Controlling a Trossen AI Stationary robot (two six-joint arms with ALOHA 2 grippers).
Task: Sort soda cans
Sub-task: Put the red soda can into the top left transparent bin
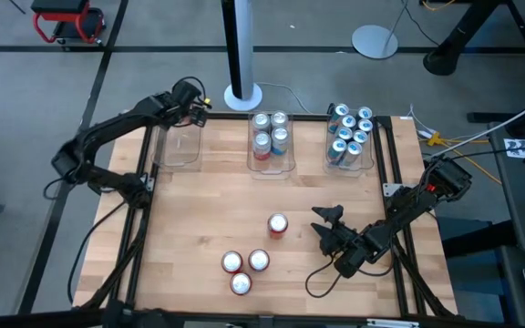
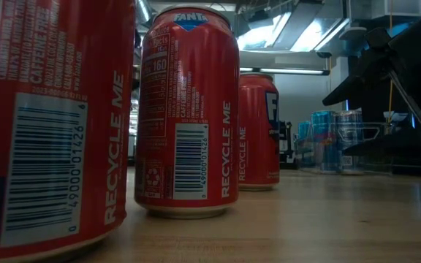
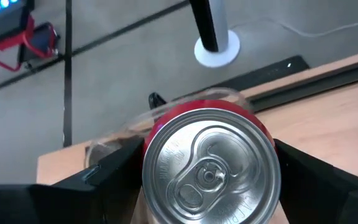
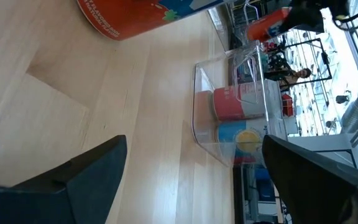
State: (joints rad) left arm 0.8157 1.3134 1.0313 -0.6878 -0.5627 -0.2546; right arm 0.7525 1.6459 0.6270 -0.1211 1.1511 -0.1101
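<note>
Clamping a red soda can (image 3: 211,165) above the empty clear bin (image 1: 178,146) at the bench's (image 1: 199,219) far left, the left pincer (image 1: 195,108) works while the right pincer (image 1: 328,228), fingers apart, rests near four red cans (image 1: 253,251) mid-bench.

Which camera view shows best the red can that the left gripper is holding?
The left wrist view: the red can fills it, silver top up, between the dark fingers. In the high view the left gripper hides the can above the left bin. The other views miss it.
</note>
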